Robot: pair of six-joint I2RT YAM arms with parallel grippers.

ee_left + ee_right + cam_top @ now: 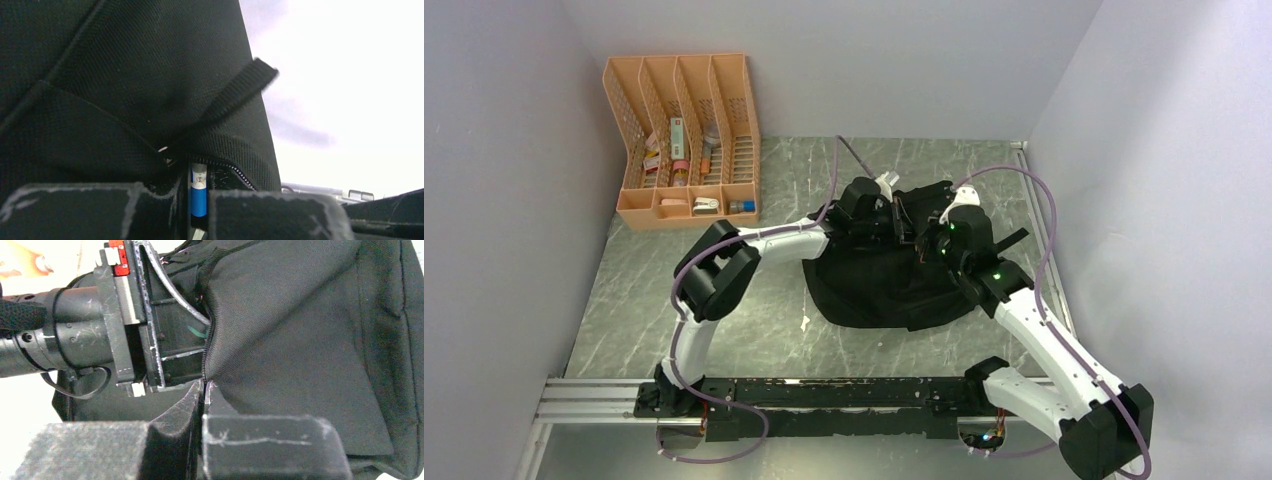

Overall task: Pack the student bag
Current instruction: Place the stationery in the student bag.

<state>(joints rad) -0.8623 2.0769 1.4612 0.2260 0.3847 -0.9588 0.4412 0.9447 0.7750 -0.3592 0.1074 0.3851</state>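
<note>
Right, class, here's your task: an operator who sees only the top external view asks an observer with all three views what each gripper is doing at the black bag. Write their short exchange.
Operator: From above, both wrists crowd the student bag and hide their fingers. What's happening on the left?
Observer: The left gripper is shut on a slim blue item with a white label, right at the bag's zipper.
Operator: And on the right?
Observer: The right gripper is shut on the student bag, pinching the fabric edge where the zipper line runs down between its fingers.
</note>
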